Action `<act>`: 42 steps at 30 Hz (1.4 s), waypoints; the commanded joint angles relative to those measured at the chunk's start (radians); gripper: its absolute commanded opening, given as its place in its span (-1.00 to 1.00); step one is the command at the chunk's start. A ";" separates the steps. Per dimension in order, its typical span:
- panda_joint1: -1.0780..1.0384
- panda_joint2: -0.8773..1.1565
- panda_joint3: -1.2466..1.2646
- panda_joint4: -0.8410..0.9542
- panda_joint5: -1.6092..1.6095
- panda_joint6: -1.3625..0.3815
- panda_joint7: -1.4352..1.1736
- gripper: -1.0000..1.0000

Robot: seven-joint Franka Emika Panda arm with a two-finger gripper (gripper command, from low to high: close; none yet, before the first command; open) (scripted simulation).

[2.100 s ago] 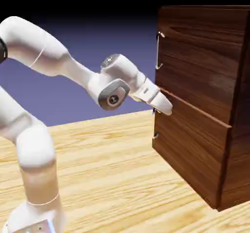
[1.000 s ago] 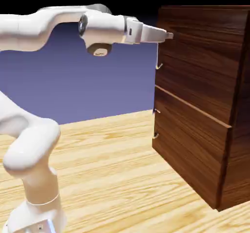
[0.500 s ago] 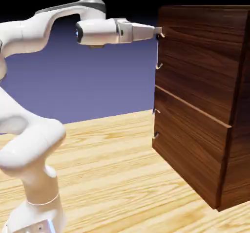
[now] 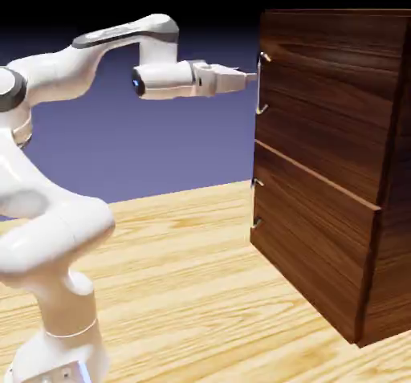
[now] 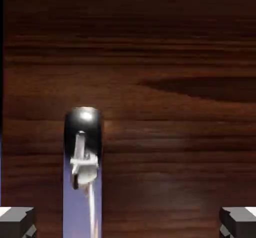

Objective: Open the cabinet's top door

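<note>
The cabinet (image 4: 385,173) is a tall dark wood box on the exterior view's right. Its top door (image 4: 321,100) lies flush, with a thin vertical silver handle (image 4: 258,83) at its left edge. My gripper (image 4: 252,75) points level at that handle's middle, its tip just short of the bar. In the hand view the top door's grain (image 5: 165,82) fills the picture. The shiny handle (image 5: 82,154) stands left of centre, between my fingertips (image 5: 15,222), which are far apart. My gripper (image 5: 127,224) is open and holds nothing.
The lower panel (image 4: 309,245) with its own small handle (image 4: 255,205) sits under the top door. The cabinet stands on a light wooden table (image 4: 201,293). My arm's base (image 4: 56,349) rises at the lower left.
My hand rose from the seam between the two panels to the handle's top end, then came down to mid-handle height and drew back slightly. The door has not moved.
</note>
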 commanded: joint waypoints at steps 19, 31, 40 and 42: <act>0.178 0.102 -0.113 -0.153 0.040 -0.175 -0.174 -1.00; 0.613 0.159 -0.429 -0.396 -0.007 -0.267 -0.338 -1.00; 0.833 0.059 -0.592 -0.575 -0.265 -0.340 -0.144 -1.00; 0.906 0.035 -0.652 -0.619 -0.320 -0.349 -0.124 -1.00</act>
